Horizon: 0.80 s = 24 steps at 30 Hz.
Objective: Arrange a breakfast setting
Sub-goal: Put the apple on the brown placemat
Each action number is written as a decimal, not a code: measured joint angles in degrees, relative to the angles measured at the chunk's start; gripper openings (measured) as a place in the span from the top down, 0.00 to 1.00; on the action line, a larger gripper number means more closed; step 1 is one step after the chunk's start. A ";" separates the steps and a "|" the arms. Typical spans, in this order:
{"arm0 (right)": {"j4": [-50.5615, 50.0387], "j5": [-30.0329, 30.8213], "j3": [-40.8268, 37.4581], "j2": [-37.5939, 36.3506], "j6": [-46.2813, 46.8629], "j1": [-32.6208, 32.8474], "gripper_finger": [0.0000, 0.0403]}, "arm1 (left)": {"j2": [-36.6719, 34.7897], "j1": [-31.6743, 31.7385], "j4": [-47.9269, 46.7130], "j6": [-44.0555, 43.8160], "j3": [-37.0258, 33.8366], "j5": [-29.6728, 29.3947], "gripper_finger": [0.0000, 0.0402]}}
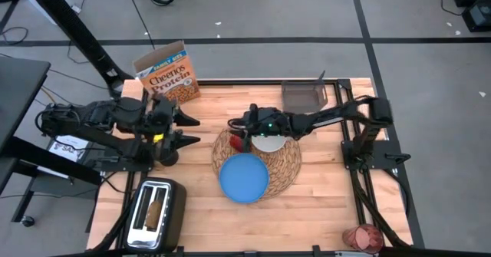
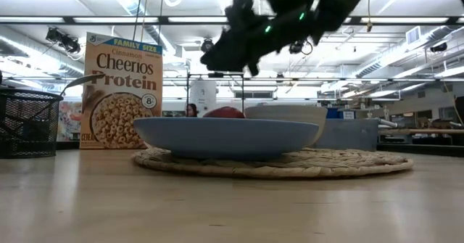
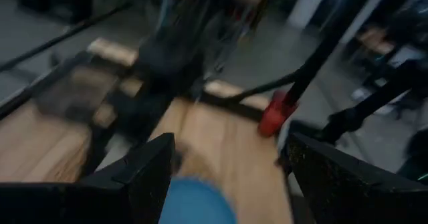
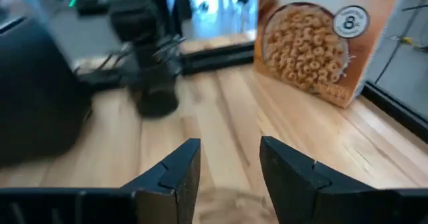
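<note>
A round woven placemat (image 1: 285, 163) lies mid-table. On it rest a blue plate (image 1: 244, 177) at the near side, a small white bowl (image 1: 268, 143) and a red apple (image 1: 238, 143) at the far side. My right gripper (image 1: 234, 124) hovers open and empty above the apple; in its wrist view (image 4: 231, 164) nothing lies between the fingers. My left gripper (image 1: 192, 130) is wide open and empty, left of the placemat. The orange Cheerios box (image 1: 165, 77) stands upright at the far left. A toast slice (image 1: 156, 211) sticks in a toaster slot. A pink glass (image 1: 362, 238) sits at the near right corner.
A black toaster (image 1: 153, 212) stands at the near left. A dark mesh basket (image 1: 303, 96) stands at the far right, with a metal handle (image 1: 321, 79) sticking out of it. Bare wood lies between the placemat and the table's right edge.
</note>
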 joint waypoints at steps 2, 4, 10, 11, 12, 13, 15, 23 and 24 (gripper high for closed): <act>-11.01 -0.35 1.54 -3.51 -2.62 0.55 0.57 | 0.72 0.00 -4.19 -1.57 0.00 -1.11 0.27; -20.52 -0.35 3.51 -6.53 -5.42 1.21 0.53 | 2.40 0.03 -7.73 -2.62 0.00 -1.58 0.27; -37.65 0.94 4.84 -11.56 -8.82 5.93 0.45 | 9.63 0.07 -9.08 0.57 -0.02 -1.95 0.27; -39.68 1.78 4.84 -11.62 -8.60 7.14 0.45 | 11.12 0.14 -9.01 1.84 -0.02 -2.37 0.27; -42.03 2.51 4.83 -11.67 -7.95 8.38 0.46 | 12.80 0.34 -8.65 2.71 -0.02 -2.71 0.27; -44.59 3.33 4.79 -11.67 -7.06 9.57 0.46 | 14.40 0.58 -8.02 3.86 -0.02 -2.94 0.27; -47.15 5.31 4.78 -11.63 -4.32 12.04 0.47 | 17.55 0.93 -7.49 6.35 -0.02 -3.03 0.27; -55.36 15.31 4.78 -18.09 7.53 18.68 0.47 | 30.46 2.12 3.12 14.85 -0.02 -2.75 0.27; -56.49 16.43 4.78 -19.42 9.24 19.23 0.47 | 32.21 2.45 5.22 16.16 -0.02 -2.75 0.27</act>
